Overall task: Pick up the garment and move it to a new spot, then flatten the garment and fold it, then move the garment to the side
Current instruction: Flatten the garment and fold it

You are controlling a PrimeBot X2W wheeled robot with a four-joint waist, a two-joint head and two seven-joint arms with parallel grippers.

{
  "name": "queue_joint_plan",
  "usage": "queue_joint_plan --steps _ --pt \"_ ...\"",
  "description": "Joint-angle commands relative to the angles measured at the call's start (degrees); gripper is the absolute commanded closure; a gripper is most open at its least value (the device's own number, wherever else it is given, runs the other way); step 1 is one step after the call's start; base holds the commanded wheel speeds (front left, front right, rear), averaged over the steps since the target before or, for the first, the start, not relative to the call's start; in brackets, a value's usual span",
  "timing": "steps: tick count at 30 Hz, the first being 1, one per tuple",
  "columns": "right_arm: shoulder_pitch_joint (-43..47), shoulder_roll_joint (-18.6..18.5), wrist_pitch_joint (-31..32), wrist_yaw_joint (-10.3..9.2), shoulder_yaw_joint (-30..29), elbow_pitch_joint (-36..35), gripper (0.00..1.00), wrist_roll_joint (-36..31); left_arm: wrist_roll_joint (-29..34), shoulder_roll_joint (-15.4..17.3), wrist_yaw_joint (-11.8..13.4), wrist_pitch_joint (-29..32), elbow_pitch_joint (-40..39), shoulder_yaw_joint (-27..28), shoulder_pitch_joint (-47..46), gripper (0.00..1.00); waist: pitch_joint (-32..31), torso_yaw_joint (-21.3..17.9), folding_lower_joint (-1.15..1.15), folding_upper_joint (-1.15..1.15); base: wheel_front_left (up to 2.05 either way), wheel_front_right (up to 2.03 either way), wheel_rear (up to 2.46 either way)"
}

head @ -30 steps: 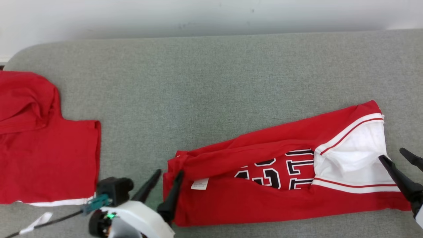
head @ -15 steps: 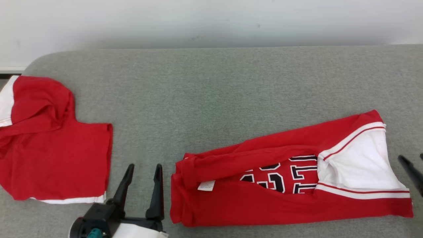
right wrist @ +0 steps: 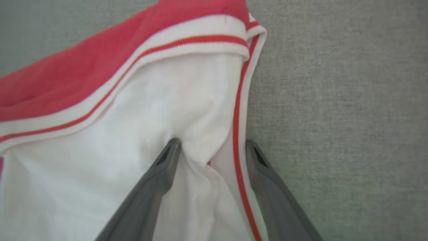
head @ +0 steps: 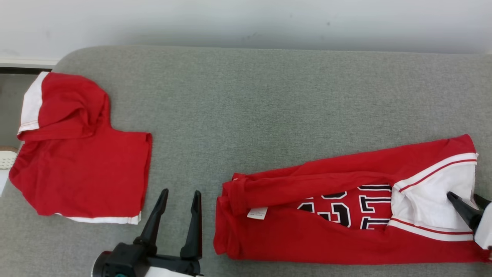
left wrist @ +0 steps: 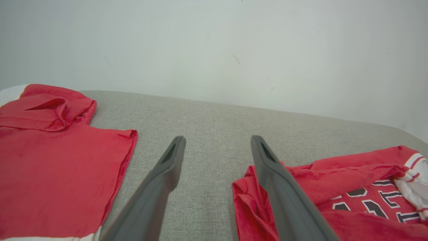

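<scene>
The garment, a red jersey with black, white-outlined characters, lies folded into a long band at the right of the grey padded surface. Its white, red-striped end points right. My right gripper is over that white end. In the right wrist view its jaws stand open, straddling the garment's striped edge, with loose white cloth between them. My left gripper is open and empty above the grey surface, just left of the garment's left end.
A second red piece of clothing with white trim lies folded at the left, close to the surface's rounded left edge. A pale wall runs along the back. Bare grey surface spreads across the middle and back.
The head camera has shifted. My left gripper has drawn back from the garment's left end and now points straight up the view. My right gripper's tips are back over the white end.
</scene>
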Motion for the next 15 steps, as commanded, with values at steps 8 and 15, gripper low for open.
queue_joint_plan --steps 8,15 --pt "-0.2 5.2 3.9 0.55 3.1 -1.2 1.0 5.0 2.5 -2.5 -3.9 0.0 2.3 3.4 1.8 0.0 -1.3 1.5 0.01 0.0 0.0 0.0 0.0" --pt "-0.1 0.2 0.8 0.3 0.2 -1.9 1.0 7.0 4.2 -3.0 -6.1 0.0 3.8 5.8 3.7 0.0 -3.2 -0.4 0.01 0.0 0.0 0.0 0.0"
